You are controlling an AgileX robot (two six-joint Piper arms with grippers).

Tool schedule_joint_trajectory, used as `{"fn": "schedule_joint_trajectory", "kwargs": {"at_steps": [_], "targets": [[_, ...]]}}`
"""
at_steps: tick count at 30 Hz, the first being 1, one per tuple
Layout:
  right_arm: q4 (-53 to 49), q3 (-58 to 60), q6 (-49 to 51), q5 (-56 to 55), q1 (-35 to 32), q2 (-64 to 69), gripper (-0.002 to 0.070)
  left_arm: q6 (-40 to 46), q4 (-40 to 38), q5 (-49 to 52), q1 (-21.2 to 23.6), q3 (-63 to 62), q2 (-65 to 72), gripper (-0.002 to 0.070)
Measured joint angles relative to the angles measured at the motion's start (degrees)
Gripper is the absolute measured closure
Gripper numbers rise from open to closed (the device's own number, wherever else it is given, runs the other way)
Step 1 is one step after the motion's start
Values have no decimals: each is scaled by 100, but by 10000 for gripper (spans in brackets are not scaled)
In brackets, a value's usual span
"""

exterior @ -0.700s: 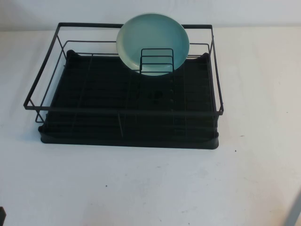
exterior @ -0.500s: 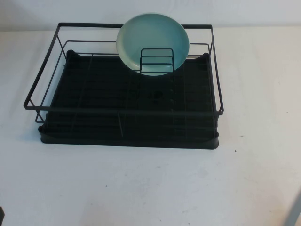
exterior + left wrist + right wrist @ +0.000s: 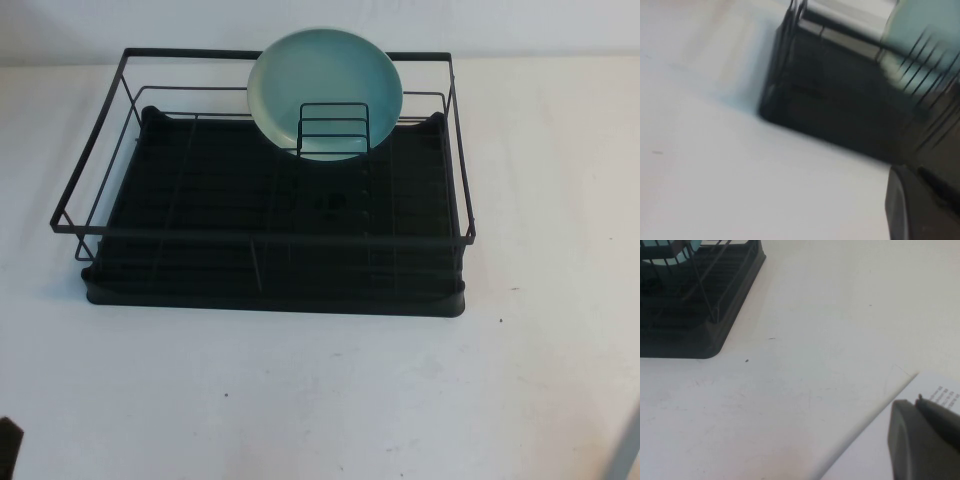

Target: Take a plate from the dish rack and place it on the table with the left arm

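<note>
Behind a wire holder (image 3: 334, 128), the plate (image 3: 325, 92) leans upright, apparently.

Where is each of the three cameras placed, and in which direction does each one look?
High view: raised on the robot's side, angled down at the table, the dish rack and the plate standing at its far side; a sliver of the left arm shows at the near left edge.
Left wrist view: low over the table, facing the rack's corner; the left gripper shows partly.
Right wrist view: low over the table, facing a near corner of the rack; the right gripper shows partly.
All three views share the rack and plate.
</note>
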Motion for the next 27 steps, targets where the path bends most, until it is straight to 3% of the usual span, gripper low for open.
{"fn": "schedule_joint_trajectory", "kwargs": {"at_steps": [2,5,13,17,21,27], "targets": [[0,0,0,0,0,0,696,-390,-754,-369,0,0,0,678],[0,0,0,0,0,0,697,-613,-1286,-723,0,0,0,678],[0,0,0,0,0,0,696,-509,-1159,-871,0,12,0,678],[0,0,0,0,0,0,696,-520,-1482,-811,-11,-4,0,678],[0,0,0,0,0,0,696,-5,-1453,354,-55,-930,44,678],[0,0,0,0,0,0,696,1049,-279,2686,-69,-3607,1717,678]]}}
